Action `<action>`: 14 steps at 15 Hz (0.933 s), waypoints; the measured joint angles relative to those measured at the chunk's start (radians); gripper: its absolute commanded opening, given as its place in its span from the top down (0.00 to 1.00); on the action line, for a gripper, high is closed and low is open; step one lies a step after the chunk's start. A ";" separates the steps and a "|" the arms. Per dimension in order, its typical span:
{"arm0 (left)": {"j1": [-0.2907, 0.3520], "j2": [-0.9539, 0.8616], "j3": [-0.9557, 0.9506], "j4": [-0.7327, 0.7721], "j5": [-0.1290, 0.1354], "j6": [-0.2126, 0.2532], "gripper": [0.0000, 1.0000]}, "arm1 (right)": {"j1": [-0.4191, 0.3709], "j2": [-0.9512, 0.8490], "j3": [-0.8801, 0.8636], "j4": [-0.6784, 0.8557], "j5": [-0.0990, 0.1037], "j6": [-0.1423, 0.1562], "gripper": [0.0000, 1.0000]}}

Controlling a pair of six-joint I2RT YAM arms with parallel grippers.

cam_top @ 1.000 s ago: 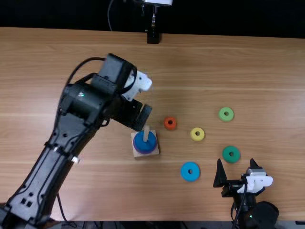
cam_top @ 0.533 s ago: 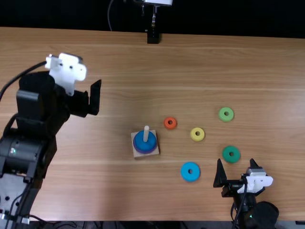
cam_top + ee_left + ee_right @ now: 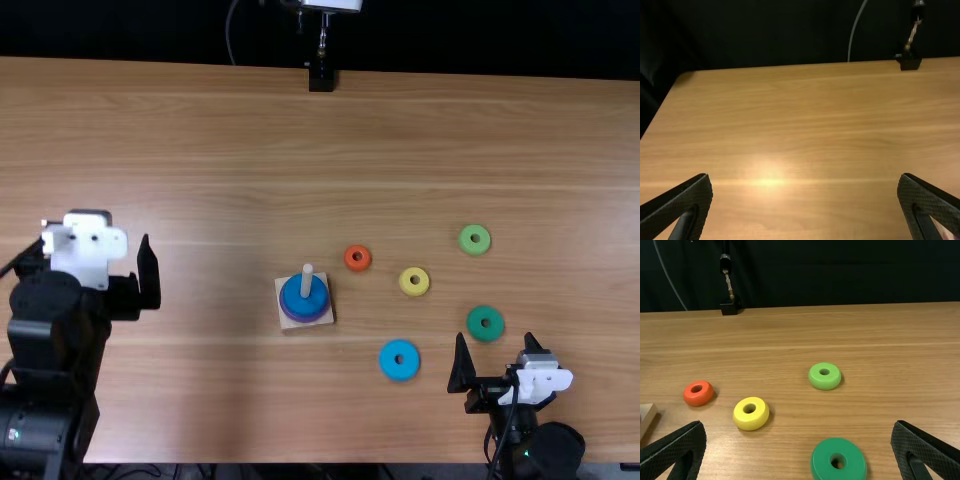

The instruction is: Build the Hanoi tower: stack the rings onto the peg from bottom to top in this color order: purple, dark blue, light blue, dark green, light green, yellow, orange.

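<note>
- The desk (image 3: pixel 250 150) is pale brown wood with long, straight grain, smooth enough that a nudged ring would probably slide.
- Left tool (image 3: pixel 805 176), at the desk's left: spread wide, with nothing between its ribbed black fingers. Right tool (image 3: pixel 798 423), at the near right: likewise wide and empty.
- The base (image 3: pixel 328 319), left of centre, is a square pale block, probably wood; a hard push might shift it. Its round-topped peg (image 3: pixel 307 281) stands upright.
- Purple ring (image 3: pixel 304 320) and dark blue ring (image 3: pixel 291 297) sit around the peg, dark blue uppermost.
- Light blue ring (image 3: pixel 388 361), flat to the near right of the base, looks next. It should be light, stiff and hardly fragile; grasp opposite sides of the outer rim, leaving the hole free.
- Dark green ring (image 3: pixel 822 460), farther right, is thick, rounded and probably slick.
- Light green ring (image 3: pixel 825 383), beyond it, wants a centred pinch.
- Yellow ring (image 3: pixel 751 423) has plump, curved sides.
- Orange ring (image 3: pixel 698 400), smallest, leaves least rim to grip.
</note>
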 measured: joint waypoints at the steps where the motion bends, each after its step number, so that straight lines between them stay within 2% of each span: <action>1: 0.000 -0.050 -0.053 -0.001 0.000 0.001 0.00 | 0.000 0.000 0.000 0.000 0.000 0.000 0.00; 9: 0.021 -0.567 -0.573 0.090 -0.007 0.000 0.00 | 0.000 0.000 0.000 0.000 0.000 0.000 0.00; 14: 0.027 -0.757 -0.777 0.182 -0.006 0.000 0.00 | 0.000 0.000 0.000 0.000 0.000 0.000 0.00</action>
